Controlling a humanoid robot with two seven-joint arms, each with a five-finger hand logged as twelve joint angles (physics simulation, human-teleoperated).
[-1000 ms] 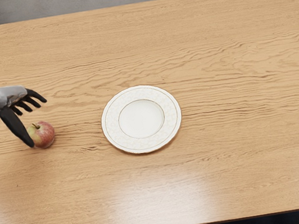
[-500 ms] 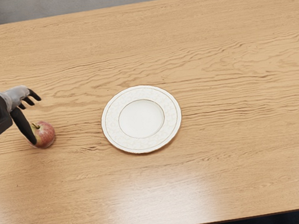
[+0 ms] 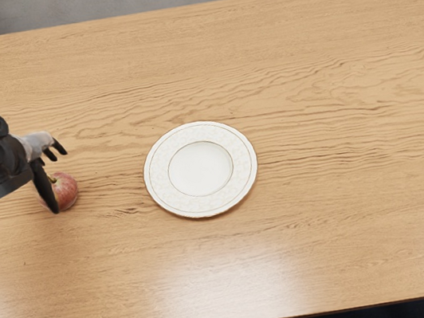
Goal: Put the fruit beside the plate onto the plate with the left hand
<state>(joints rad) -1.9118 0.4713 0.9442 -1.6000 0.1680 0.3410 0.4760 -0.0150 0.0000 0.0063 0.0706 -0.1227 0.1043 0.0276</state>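
- Small round red-green apple: judged firm, smooth, light and prone to roll. Best taken around its widest middle, thumb opposite the other digits.
- It rests on the light wooden surface, well left of the round white ceramic plate with a patterned rim, not yet on it.
- Left hand sits just above and left of the apple.
- Dark fingers are spread and hold nothing. The thumb hangs down across the apple's left side; contact unclear.
- Right arm out of view.

The table is grained wood with a soft sheen towards 6 o'clock. The plate looks like glazed ceramic, and the apple is smooth-skinned.
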